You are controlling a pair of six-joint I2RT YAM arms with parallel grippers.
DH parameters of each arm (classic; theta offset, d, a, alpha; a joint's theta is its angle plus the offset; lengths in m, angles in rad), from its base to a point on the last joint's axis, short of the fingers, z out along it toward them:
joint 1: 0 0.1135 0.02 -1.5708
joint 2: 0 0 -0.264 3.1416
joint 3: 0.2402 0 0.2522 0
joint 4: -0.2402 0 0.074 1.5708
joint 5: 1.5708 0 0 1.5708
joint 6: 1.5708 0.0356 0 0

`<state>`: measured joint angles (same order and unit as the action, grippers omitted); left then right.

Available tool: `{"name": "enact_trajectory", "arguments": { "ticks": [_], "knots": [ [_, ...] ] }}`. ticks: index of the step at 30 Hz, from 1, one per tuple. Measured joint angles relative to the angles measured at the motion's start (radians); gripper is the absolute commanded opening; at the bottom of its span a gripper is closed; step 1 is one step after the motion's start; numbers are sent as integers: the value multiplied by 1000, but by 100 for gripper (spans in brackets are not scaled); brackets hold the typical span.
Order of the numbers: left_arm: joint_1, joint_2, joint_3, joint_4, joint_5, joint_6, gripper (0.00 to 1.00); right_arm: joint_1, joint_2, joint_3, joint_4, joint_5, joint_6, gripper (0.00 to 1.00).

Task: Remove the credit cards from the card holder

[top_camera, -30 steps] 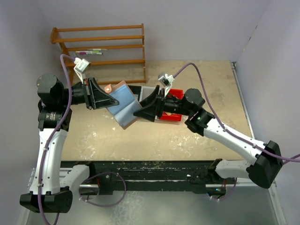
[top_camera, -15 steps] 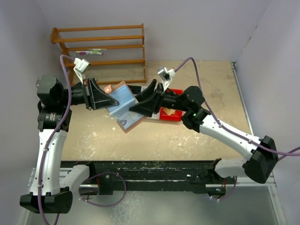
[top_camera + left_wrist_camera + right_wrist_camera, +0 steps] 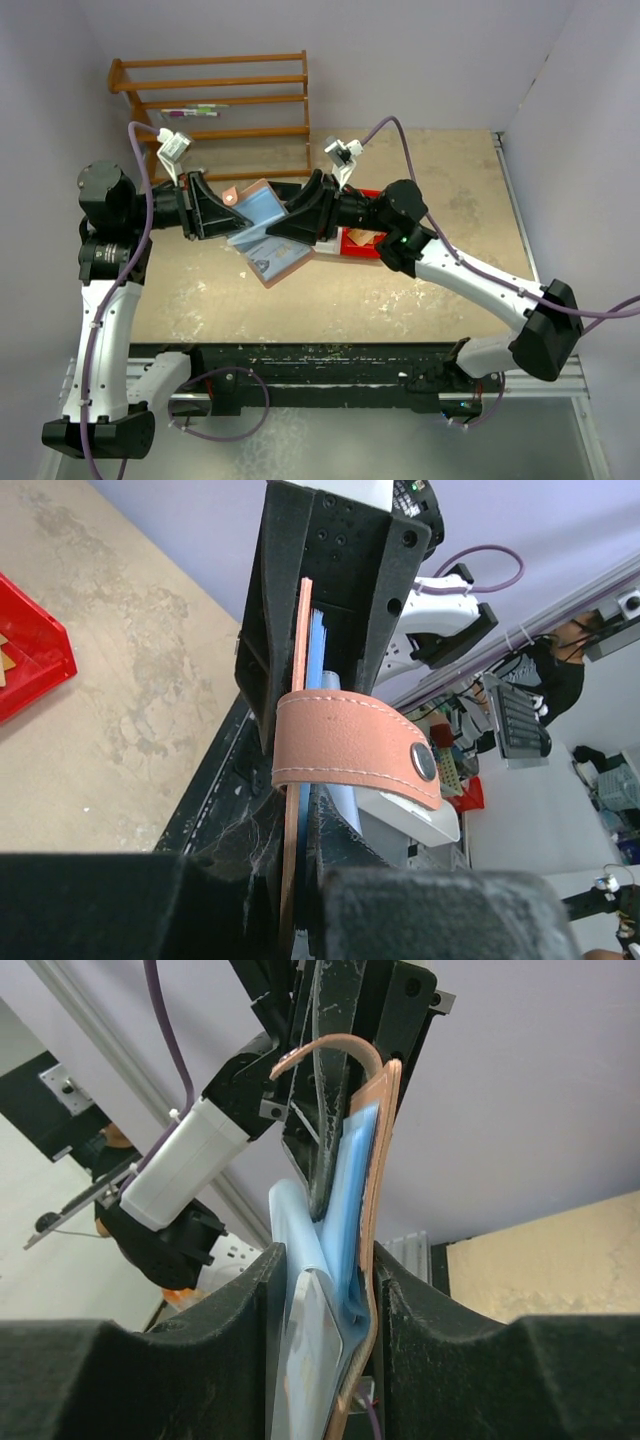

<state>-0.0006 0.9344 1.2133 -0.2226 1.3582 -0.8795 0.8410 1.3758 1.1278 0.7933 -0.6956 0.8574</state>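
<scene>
The left gripper is closed on the wallet, pinching it at its upper left edge. In the left wrist view the fingers press on either side of the wallet, which shows edge-on as a thin pinkish-brown line with blue beside it. A strap tab with a small metal snap curls across that edge.

The right gripper comes in from the other side and is closing around the same wallet. Its fingers sit narrow around the lower part of the wallet, which bows between them. The pinkish-brown skin is on the outside and the light blue lining on the inside. A pale sheet stands out from the lining between the fingers. Whether it is a card or a pocket cannot be told.

The wallet hangs in the air between the two grippers, folded open, above the sandy table. A red bin lies on the table just behind the right gripper. A wooden rack stands at the far left against the wall.
</scene>
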Motion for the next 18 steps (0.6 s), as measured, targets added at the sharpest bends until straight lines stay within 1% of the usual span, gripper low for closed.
{"name": "enact_trajectory", "arguments": {
  "ticks": [3,6,8,10,12,14,16,18],
  "knots": [
    [0,-2,0,-60,0,70,12,4,10,0,19,-5,32,32],
    [0,-1,0,-124,1,139,15,8,20,0,29,-7,59,16],
    [0,-1,0,-153,8,169,22,11,28,0,29,-7,72,7],
    [0,-1,0,-172,15,194,33,13,34,0,29,-8,85,0],
    [0,0,0,-191,16,220,44,19,37,0,30,-8,95,0],
    [0,6,6,-227,17,257,50,25,38,0,29,-8,102,0],
    [0,24,39,-296,13,323,57,30,36,0,28,-5,104,0],
    [0,54,103,-392,-10,414,63,31,30,0,14,-2,103,0]
  ]
}}
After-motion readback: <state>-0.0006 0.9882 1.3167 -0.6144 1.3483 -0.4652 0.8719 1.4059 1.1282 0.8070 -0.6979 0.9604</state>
